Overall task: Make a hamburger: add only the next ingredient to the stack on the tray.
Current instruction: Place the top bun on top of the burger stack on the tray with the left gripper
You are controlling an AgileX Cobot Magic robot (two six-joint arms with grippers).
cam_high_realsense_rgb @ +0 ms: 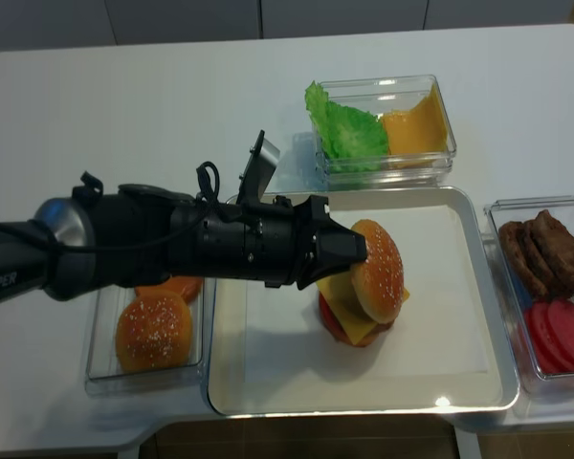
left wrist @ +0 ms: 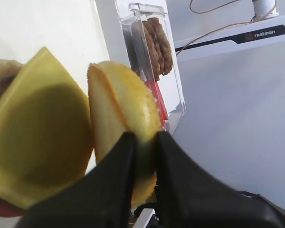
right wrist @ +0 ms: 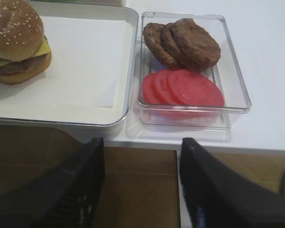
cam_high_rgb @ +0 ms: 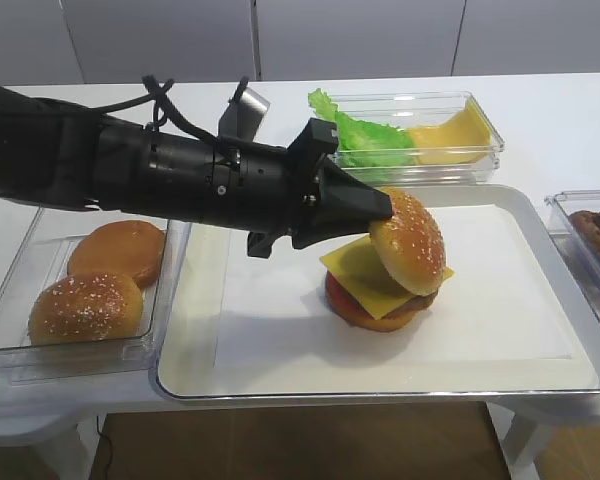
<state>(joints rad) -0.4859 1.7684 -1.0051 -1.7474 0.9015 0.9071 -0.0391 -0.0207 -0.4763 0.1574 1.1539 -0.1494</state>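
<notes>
Left wrist view: fingers [left wrist: 109, 190] pinch the sesame bun top's [left wrist: 126, 114] edge (tilted); cheese [left wrist: 40, 128] beside.

Tray [cam_high_realsense_rgb: 268, 382] at frame centre, burger stack [cam_high_realsense_rgb: 349, 320] on it right of middle, seeded bun top [cam_high_realsense_rgb: 378, 271] tilted on the stack's right edge. Bun bin [cam_high_realsense_rgb: 100, 368] left of tray, lettuce-and-cheese bin [cam_high_realsense_rgb: 383, 129] behind, patty-and-tomato bin [cam_high_realsense_rgb: 545, 296] right.

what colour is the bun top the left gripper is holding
Golden-brown with white sesame seeds; the bun top shows best in the exterior high view.
</notes>
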